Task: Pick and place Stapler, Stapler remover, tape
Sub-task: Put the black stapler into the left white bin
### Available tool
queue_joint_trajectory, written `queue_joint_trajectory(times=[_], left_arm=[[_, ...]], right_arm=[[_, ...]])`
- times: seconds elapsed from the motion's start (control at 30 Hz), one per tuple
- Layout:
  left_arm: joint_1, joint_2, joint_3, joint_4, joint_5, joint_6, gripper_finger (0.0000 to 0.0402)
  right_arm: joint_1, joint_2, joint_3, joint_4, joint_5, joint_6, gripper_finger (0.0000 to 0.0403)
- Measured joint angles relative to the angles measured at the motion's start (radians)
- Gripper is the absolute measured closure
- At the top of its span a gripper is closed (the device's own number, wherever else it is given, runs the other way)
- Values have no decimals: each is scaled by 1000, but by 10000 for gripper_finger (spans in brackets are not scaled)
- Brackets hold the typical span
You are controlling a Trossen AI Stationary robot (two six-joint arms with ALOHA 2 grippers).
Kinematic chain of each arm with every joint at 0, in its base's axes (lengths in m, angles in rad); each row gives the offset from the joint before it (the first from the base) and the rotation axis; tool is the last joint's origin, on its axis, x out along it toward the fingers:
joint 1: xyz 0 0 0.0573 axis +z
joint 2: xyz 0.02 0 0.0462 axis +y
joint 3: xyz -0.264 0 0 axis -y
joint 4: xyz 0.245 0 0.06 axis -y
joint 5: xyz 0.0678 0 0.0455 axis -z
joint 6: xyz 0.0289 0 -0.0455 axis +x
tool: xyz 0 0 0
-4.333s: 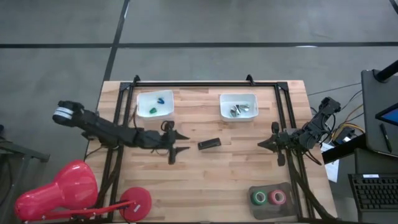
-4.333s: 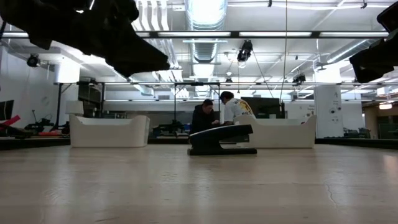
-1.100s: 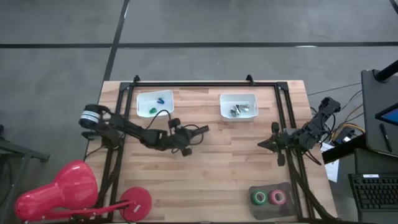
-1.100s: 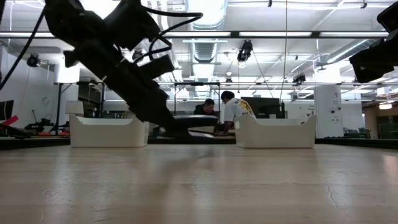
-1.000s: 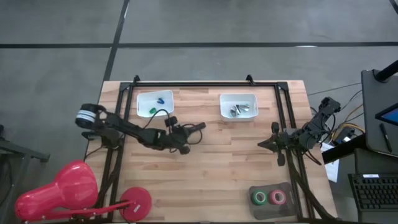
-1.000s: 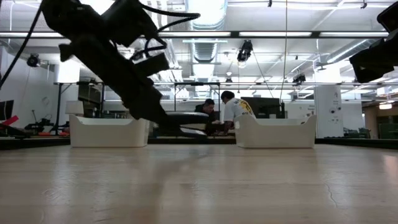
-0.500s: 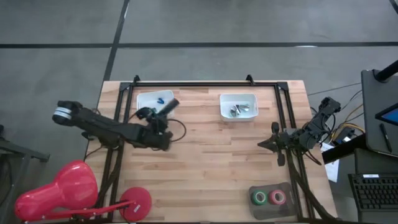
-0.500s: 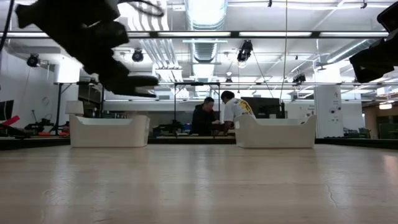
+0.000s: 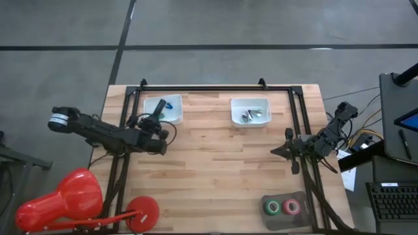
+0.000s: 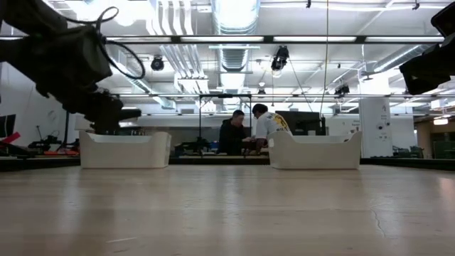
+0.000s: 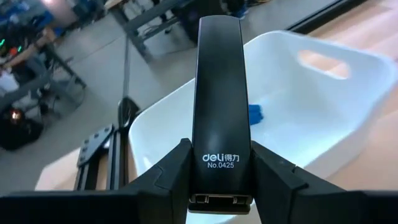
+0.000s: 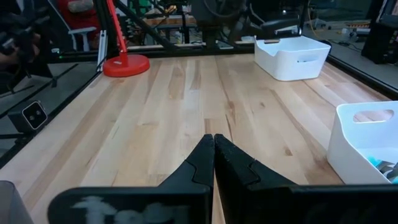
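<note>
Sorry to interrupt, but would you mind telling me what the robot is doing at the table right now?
The left claw is shut on the black stapler and holds it in the air over the left white bin, which has small blue and green pieces inside. The right claw is shut and empty, waiting near the table's right edge. A second white bin holds metallic items, and a green and a red tape roll sit in a dark tray near the front right corner.
</note>
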Motion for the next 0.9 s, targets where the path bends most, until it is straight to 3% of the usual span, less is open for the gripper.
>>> queue_joint_trajectory(times=[0.2,0.47,0.9], left_arm=[[49,1,-61,77,0,-60,263],[93,1,-132,241,30,19,256],[115,1,-133,265,68,70,255]], right_arm=[[0,0,0,0,0,0,394],[0,0,0,0,0,0,394],[-1,0,0,0,0,0,394]])
